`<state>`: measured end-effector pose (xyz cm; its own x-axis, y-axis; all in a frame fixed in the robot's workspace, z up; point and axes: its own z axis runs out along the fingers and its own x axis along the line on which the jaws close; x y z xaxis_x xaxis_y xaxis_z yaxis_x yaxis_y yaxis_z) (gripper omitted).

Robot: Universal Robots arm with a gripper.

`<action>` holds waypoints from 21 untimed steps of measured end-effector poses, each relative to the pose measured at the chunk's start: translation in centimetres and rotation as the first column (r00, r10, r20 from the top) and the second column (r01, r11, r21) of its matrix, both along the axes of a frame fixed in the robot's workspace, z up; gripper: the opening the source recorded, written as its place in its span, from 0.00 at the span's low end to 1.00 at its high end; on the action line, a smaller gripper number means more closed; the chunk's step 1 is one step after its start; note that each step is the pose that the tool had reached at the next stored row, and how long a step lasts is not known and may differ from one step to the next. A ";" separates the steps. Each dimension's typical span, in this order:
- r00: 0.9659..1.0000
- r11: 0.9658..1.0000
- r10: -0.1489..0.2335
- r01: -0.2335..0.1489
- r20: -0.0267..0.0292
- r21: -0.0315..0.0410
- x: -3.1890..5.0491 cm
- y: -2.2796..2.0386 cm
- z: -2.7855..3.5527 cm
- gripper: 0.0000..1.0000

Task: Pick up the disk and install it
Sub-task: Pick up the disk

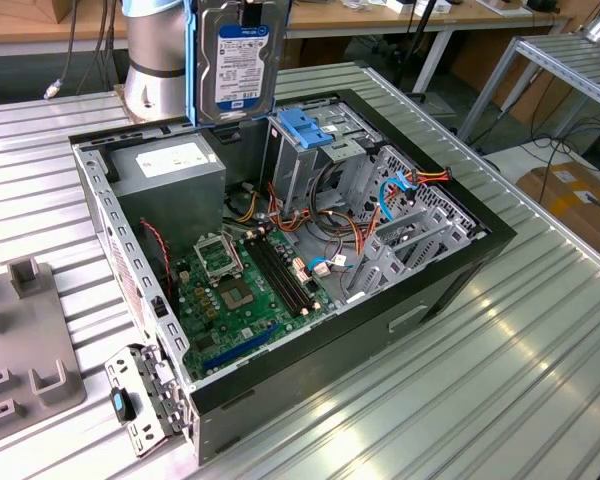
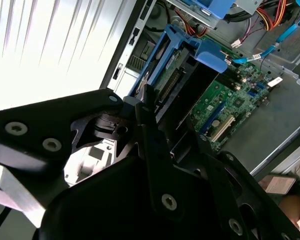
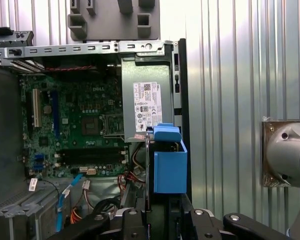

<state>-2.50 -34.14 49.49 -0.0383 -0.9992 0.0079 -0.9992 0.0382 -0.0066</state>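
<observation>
The disk, a silver hard drive with a white-and-blue label and blue side rails, hangs upright above the back of the open computer case. It is over the power supply and beside the drive cage. My gripper is shut on the disk's upper end, its black fingers clamping the body. In the second wrist view the disk points down toward the motherboard. In the first wrist view the disk shows edge-on with its blue rail, and the gripper sits just behind it.
Inside the case lie the green motherboard, a grey power-supply box and a metal drive cage with a light-blue latch. Cables cross the middle. The arm's base stands behind the case. A grey fixture lies at the exterior view's left.
</observation>
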 end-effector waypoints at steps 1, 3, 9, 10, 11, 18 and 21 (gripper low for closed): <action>1.000 1.000 0.000 0.000 0.000 0.000 0.26 0.00 0.00 0.35; 1.000 1.000 0.000 0.000 0.000 0.000 0.63 0.00 0.00 0.35; 1.000 1.000 0.000 0.000 0.000 0.000 1.74 0.00 0.00 0.35; 1.000 1.000 0.000 0.000 0.000 0.000 1.84 0.00 0.00 0.35; 1.000 1.000 0.000 0.000 0.000 0.000 1.95 0.00 0.00 0.35; 1.000 1.000 0.000 0.000 0.000 0.000 2.16 0.00 0.00 0.35; 1.000 1.000 0.000 0.000 0.000 0.000 2.32 0.00 0.00 0.35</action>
